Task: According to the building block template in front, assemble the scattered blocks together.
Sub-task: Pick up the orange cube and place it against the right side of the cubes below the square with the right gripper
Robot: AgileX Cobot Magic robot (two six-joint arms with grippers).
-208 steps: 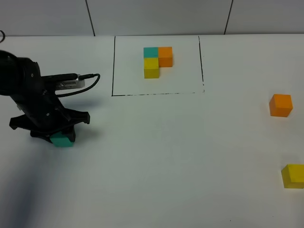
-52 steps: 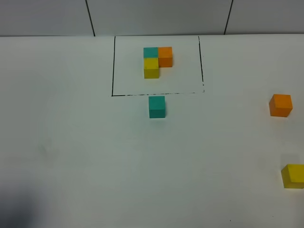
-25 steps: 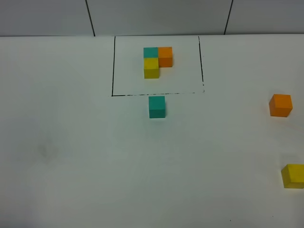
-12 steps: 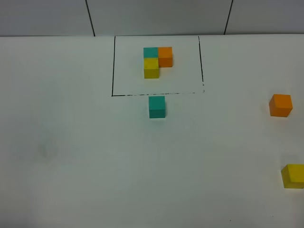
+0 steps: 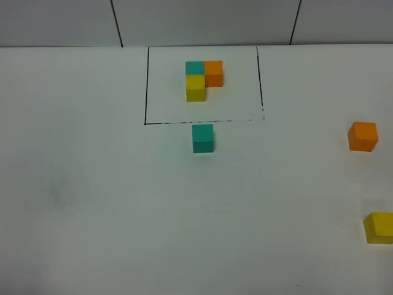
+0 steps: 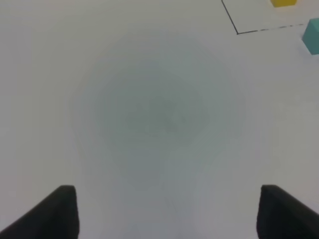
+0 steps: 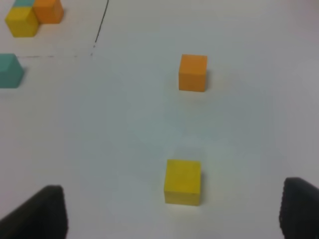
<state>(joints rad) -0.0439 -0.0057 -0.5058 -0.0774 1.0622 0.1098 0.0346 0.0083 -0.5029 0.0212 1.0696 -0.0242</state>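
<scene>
Three scattered blocks on the white table: teal cube just outside the black outline, at its near edge; orange cube and yellow cube well apart at right. The building block template sits inside the outline. Both jaws spread, gripping nothing: left gripper over bare table, right gripper with the yellow cube just ahead, untouched.

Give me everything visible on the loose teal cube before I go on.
The teal cube is small, matte and plain-faced, its top lighter than its front. It sits flat and square-on on the white table, just outside the near edge of the black outline, roughly in line with the template cubes. Nothing touches it; the orange cube and yellow cube lie far to its right.
</scene>
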